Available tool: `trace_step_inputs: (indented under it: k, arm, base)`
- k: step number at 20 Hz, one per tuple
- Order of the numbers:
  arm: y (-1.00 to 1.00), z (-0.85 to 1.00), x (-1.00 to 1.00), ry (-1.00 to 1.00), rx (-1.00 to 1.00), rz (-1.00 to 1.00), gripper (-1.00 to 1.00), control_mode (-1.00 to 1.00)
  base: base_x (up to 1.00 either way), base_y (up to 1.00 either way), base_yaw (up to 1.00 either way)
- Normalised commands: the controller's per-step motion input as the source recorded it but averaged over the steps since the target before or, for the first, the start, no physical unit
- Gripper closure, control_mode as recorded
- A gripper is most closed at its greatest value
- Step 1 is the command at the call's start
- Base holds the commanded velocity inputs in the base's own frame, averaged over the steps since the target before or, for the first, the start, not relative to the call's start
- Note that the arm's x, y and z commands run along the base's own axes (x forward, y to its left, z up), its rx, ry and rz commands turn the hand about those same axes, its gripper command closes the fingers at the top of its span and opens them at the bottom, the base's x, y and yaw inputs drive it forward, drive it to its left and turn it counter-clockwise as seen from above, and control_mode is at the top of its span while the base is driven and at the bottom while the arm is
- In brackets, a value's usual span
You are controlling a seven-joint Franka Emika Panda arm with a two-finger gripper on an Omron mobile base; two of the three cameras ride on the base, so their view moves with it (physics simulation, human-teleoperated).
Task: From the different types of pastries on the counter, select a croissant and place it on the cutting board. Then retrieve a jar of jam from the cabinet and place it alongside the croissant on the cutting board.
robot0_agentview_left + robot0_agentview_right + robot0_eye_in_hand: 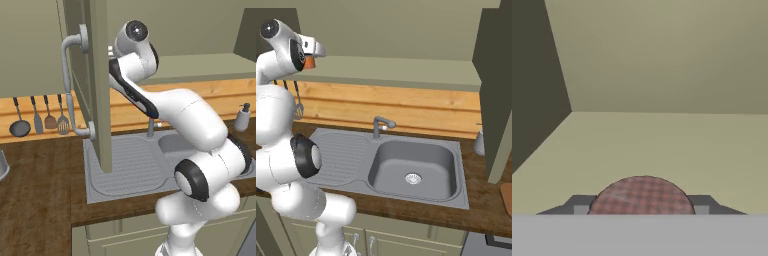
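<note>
From the left base view, my arm (165, 107) reaches up past the open cabinet door (97, 80), over the sink (135, 165) set in the desk (35, 200). From the right base view, something reddish sits at my wrist. In the hand view, my hand (641, 210) is closed on the jam jar (641, 197), its checked lid between my fingertips, inside the cabinet (662, 145).

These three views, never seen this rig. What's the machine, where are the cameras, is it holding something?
It is a white robot arm on a mobile base, in a rendered kitchen. Two cameras ride behind it, left and right, looking over the sink and wooden counter. The third sits on the hand, looking into an upper cabinet whose door is open. A jar with a checked lid sits between the fingers, which look closed on its sides. Utensils hang on the wall; a soap bottle stands by the sink.
</note>
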Motion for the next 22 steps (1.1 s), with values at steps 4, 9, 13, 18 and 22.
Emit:
trace_step_inputs:
  k: [4,9,13,18,22]
  arm:
    - [-0.12,0.0,-0.57,-0.1,0.0,-0.02,1.0,-1.0]
    - [-0.58,0.08,-0.44,-0.09,0.0,0.0,1.0,-1.0]
    - [-0.58,0.29,-0.65,-0.08,0.01,0.04,1.0,-1.0]
    - [-0.37,0.41,-0.74,-0.03,0.03,0.07,1.0,-1.0]
    - [-0.21,0.44,-0.86,0.04,0.0,0.11,1.0,-1.0]
  base:
    - [0.0,0.0,0.0]
    - [0.0,0.0,0.0]
    - [0.0,0.0,0.0]
    - [0.0,0.0,0.0]
    - [0.0,0.0,0.0]
